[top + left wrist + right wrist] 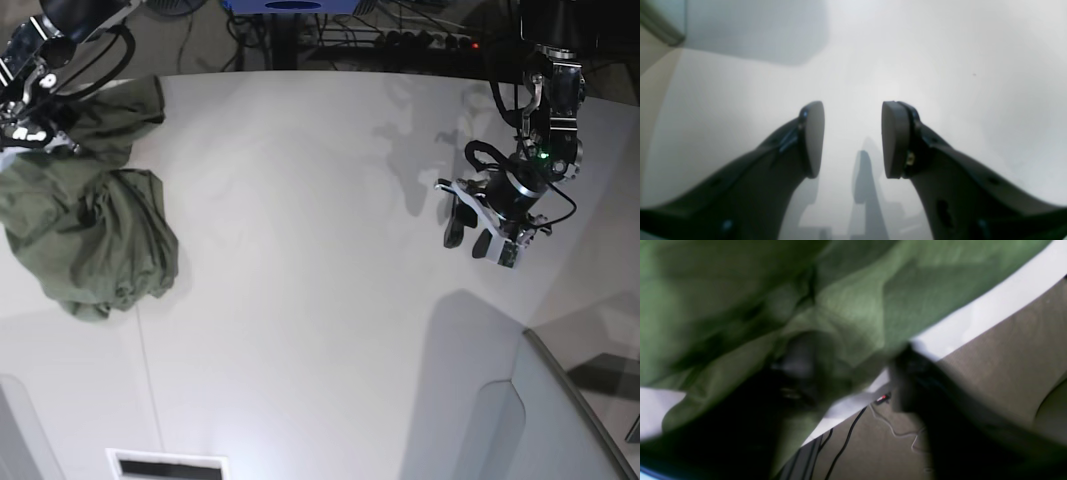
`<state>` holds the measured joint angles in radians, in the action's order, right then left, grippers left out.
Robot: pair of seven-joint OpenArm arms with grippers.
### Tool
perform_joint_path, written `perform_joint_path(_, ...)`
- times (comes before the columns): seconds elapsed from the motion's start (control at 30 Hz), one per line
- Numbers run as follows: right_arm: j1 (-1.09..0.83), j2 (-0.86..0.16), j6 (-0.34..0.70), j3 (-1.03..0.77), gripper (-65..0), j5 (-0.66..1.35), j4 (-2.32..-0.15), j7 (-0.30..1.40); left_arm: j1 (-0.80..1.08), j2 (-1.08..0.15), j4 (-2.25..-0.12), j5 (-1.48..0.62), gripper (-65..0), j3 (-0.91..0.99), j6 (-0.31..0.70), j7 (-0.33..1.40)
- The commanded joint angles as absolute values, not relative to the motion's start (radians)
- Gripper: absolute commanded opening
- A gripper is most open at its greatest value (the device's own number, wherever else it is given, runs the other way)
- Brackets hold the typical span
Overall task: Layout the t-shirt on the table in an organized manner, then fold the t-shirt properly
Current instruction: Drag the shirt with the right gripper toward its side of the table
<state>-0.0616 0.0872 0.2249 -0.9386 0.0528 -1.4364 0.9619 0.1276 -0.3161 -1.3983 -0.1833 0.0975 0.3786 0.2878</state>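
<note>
Gripping t-shirt (846, 306) folds up close, right gripper (853, 373), left gripper (852, 140) parted, empty above table (940, 66).

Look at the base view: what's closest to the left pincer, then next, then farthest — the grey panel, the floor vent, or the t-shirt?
From the left pincer, on the view's right side:
1. The grey panel, lower right corner, just below it.
2. The floor vent, bottom edge, left of middle.
3. The t-shirt, crumpled at the far left.

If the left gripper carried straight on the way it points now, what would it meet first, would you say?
Most likely the bare table. The left gripper stands open with nothing between its pads, and only white tabletop shows ahead of it. The t-shirt lies far across the table. Its height above the surface is unclear.
</note>
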Motion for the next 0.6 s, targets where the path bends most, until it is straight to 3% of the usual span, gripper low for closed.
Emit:
perform_joint_path(0.0,-0.047,0.062,0.225,-0.944,-58.1,0.056,-1.449,0.951,0.116,-0.328,-1.412,-0.189,-37.8,0.104,0.378,0.265)
perform_joint_path(0.03,-0.047,0.051,0.225,-0.944,-65.0,0.056,-1.452,0.951,0.116,-0.328,-1.412,-0.189,-37.8,0.104,0.378,0.265)
perform_joint_path(0.13,-0.038,0.018,0.225,-1.009,-62.1,0.056,-1.455,0.954,0.116,-0.328,-1.412,-0.189,-37.8,0.104,0.378,0.265)
perform_joint_path(0.2,-0.027,-0.016,0.225,-1.047,-65.0,0.056,-1.460,0.955,0.116,-0.328,-1.412,-0.189,-37.8,0.104,0.378,0.265)
perform_joint_path(0.43,-0.016,-0.145,0.226,-1.099,-65.0,0.056,-1.578,1.023,0.116,-0.328,-1.412,-0.189,-37.8,0.104,0.378,0.265)
perform_joint_path(0.57,0.033,-0.220,0.219,-1.092,-64.8,0.056,-1.531,1.021,0.116,-0.326,-1.412,-0.189,-37.8,0.102,0.378,0.265)
